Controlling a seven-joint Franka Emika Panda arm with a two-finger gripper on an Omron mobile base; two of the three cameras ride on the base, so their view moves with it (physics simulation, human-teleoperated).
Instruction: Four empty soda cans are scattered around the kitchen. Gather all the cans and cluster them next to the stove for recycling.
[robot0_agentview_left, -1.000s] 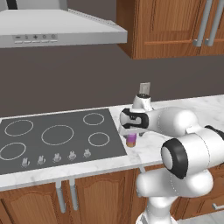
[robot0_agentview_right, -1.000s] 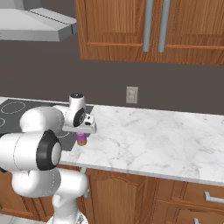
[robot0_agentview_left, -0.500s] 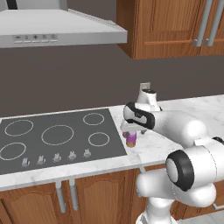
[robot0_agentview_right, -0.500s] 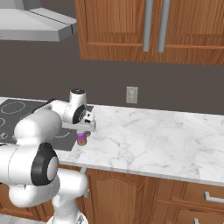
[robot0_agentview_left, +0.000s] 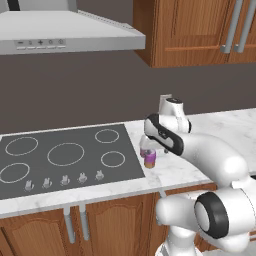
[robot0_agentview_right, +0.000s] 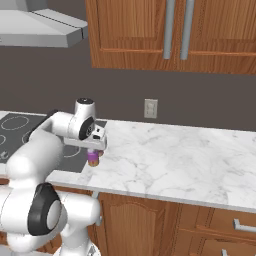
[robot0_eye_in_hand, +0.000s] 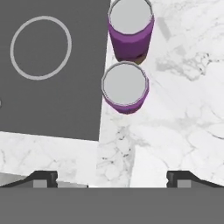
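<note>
The end effector (robot0_eye_in_hand: 112, 177) hangs above the white marble surface (robot0_eye_in_hand: 183, 113) with its two dark tips spread wide apart and nothing between them, which suggests it has no grip on anything and stands clear of the cans below. Directly under it in the hand view, two small purple-magenta soda cans with pale silvery tops stand one beyond the other: the nearer can (robot0_eye_in_hand: 125, 86) and the farther can (robot0_eye_in_hand: 130, 29), close together and perhaps touching. Both sit on the marble just beside the right edge of the flat dark grey stove (robot0_eye_in_hand: 52, 74) with thin white burner rings, the spot the task calls for, so they read as part of the cluster. Each can stands upright, long axis vertical, silvery top pointing up at the camera. From the left base view two purple cans show beneath the white hand at the cooktop's corner.
</note>
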